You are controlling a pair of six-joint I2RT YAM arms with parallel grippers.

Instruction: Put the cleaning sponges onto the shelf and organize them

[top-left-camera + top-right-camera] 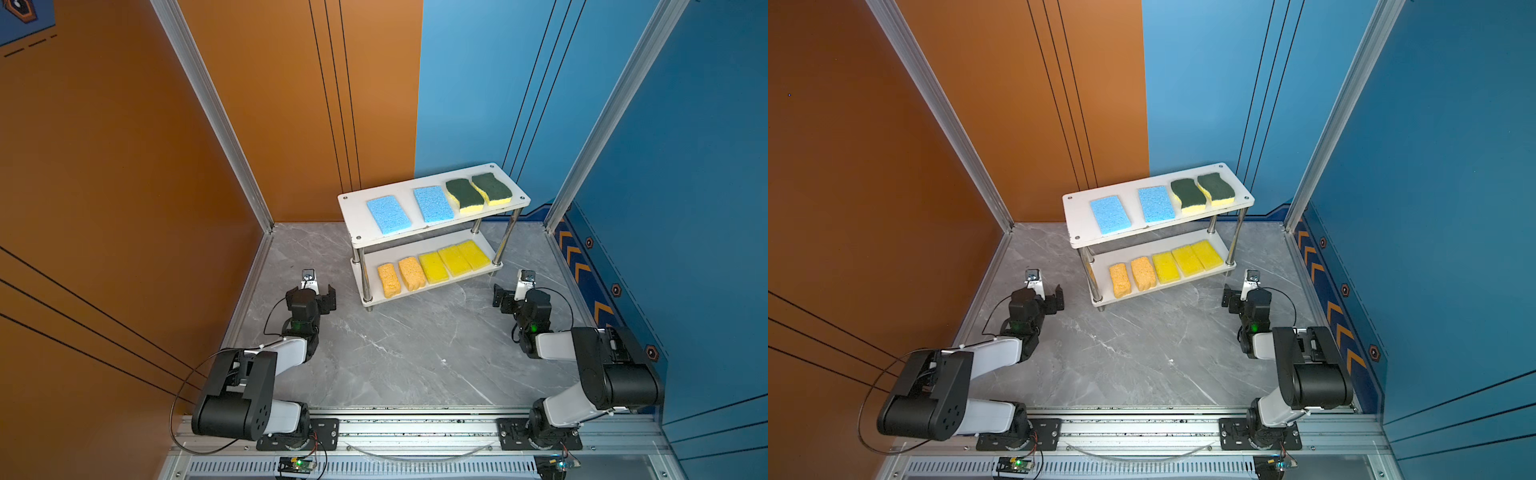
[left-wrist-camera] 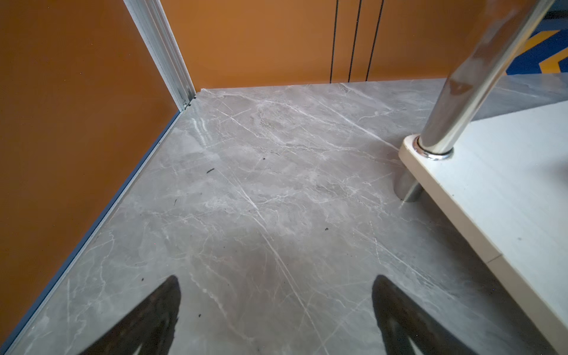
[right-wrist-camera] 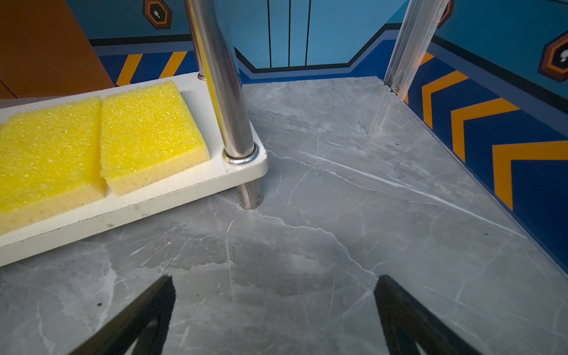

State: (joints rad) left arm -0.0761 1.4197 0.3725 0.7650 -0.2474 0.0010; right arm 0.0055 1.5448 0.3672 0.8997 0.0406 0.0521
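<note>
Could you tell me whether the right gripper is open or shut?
Open: the right gripper has black fingers wide apart, nothing between them.

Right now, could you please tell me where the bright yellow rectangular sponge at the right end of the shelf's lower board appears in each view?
A top view: right of centre, the bright yellow sponge ends the lower row.
A top view: just right of centre, at the same row end.
Left wrist: not in it.
Right wrist: the sponge nearest the post.
Landmark: the chrome post standing beside it.
</note>
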